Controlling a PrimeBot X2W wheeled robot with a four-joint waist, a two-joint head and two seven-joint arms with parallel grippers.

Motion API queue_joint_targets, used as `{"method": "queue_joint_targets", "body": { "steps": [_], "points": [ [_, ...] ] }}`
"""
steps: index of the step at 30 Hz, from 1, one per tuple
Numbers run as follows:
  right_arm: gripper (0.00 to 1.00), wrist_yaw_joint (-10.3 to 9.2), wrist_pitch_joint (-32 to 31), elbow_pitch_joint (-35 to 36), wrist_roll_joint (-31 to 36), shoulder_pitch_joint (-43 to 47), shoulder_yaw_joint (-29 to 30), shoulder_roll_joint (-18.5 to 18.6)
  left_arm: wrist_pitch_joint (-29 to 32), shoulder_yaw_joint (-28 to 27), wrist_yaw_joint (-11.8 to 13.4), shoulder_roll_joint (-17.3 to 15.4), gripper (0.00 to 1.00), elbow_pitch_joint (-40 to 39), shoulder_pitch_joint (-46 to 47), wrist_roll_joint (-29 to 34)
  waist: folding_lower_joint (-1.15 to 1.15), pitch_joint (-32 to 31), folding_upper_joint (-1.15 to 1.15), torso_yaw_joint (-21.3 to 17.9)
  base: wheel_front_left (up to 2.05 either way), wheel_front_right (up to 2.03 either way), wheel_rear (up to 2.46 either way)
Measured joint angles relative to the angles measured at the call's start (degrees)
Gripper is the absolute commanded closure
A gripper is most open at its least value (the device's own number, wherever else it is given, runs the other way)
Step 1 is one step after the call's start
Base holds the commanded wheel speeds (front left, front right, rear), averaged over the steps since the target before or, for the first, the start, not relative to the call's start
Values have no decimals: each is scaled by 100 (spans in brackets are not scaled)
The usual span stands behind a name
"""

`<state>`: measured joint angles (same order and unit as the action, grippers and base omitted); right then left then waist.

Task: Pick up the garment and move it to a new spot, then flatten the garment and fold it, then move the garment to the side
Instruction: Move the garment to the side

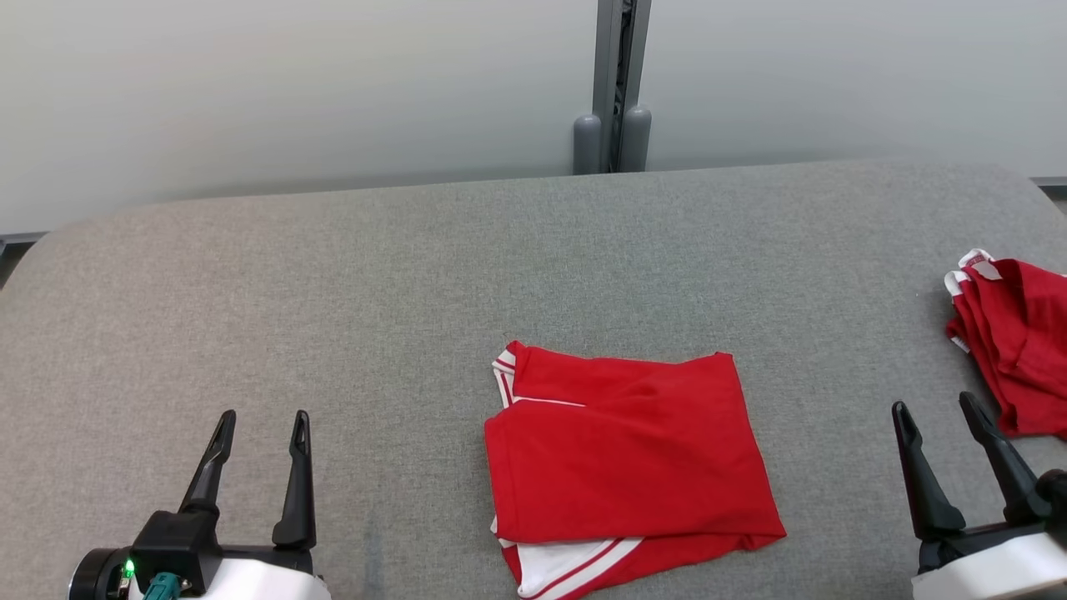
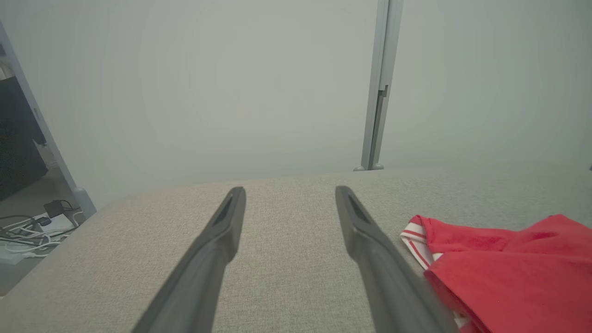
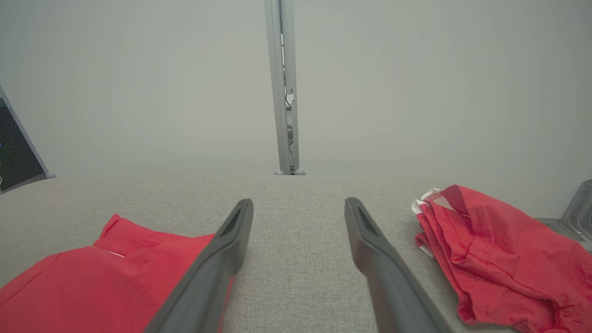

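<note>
The folded garment at lower centre is best pinched through all layers at both side edges; left hand and right hand are released and empty.

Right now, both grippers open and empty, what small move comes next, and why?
Probably reach the right gripper toward the right edge of the folded garment: it lies folded mid-surface, ungripped, not yet moved aside, where a second garment already lies.

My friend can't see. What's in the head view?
A folded red garment with white trim lies on a grey surface, between the open left gripper and open right gripper, neither touching it. A second red garment lies at the right edge.
</note>
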<state>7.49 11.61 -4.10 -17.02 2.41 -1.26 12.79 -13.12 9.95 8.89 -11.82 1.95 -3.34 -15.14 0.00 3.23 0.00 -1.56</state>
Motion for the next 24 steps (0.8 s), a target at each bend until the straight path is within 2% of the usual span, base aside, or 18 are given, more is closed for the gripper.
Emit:
{"method": "queue_joint_targets", "body": {
  "steps": [10, 24],
  "points": [
    [0, 0, -140, 232, 135, 282, 66, 8, 85, -12, 76, -48, 0, 33, -265, -64, 0, -255, 0, 18, 0, 0, 0],
    [0, 0, -211, 419, 42, 374, 162, -97, 98, -4, 100, -38, 0, 112, -335, -202, 0, -261, 0, 19, 0, 0, 0]
  ]
}}
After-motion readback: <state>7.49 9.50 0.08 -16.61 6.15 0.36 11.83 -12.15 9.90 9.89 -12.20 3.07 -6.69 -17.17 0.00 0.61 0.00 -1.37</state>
